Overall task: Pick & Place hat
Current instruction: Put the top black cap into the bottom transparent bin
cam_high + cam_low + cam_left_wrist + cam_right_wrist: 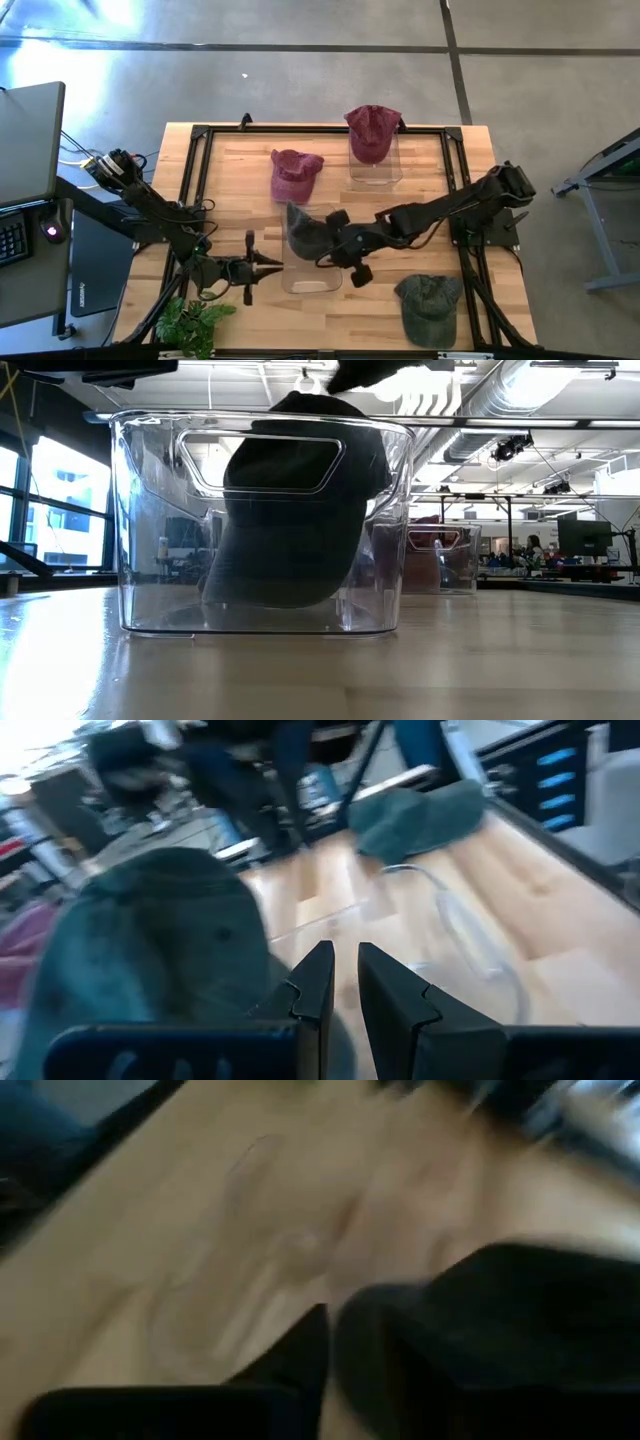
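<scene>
Hat [290, 510] sits blurred behind clear bin [150, 530], gripped from above.

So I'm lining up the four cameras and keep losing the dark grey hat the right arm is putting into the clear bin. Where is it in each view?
High view: dark grey hat at lower centre, over the clear bin.
Low view: hat fills the bin, centre-left.
Left wrist view: hat large at left.
Right wrist view: hat at right, blurred.
Shared landmark: the clear bin.
</scene>
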Robot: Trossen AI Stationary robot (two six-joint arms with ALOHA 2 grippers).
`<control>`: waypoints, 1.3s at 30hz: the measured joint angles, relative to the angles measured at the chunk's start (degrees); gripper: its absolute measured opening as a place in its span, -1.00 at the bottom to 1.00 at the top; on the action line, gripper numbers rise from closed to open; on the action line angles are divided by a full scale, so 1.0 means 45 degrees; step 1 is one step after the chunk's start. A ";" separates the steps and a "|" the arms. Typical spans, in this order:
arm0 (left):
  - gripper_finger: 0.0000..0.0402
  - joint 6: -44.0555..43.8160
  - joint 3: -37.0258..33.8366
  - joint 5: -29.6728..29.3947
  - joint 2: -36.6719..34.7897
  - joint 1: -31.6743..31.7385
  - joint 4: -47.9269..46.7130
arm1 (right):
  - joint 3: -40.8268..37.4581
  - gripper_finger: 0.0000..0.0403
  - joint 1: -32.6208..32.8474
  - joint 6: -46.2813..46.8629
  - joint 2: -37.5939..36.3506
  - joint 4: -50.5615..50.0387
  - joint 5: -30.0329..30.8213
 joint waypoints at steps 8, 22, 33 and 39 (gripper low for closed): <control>-0.78 -0.0686 0.0769 -0.2969 0.0000 -0.0004 -0.1413 | -0.0019 -0.86 -0.0784 0.0814 0.0734 -0.1741 0.3511; -0.72 -0.4910 0.4401 0.0207 -0.1076 0.1668 -1.0906 | -0.0019 -0.96 -0.1206 -0.0312 0.1006 -0.1677 0.4961; 0.10 -0.1043 0.5615 0.4102 -0.1248 0.6838 -1.3072 | -0.0019 -0.98 -0.0754 -0.0254 0.1006 -0.1700 0.4888; 0.27 0.0187 0.5604 0.7681 -0.0578 0.8381 -1.2813 | -0.0019 -0.99 -0.0759 -0.0244 0.1004 -0.1700 0.4796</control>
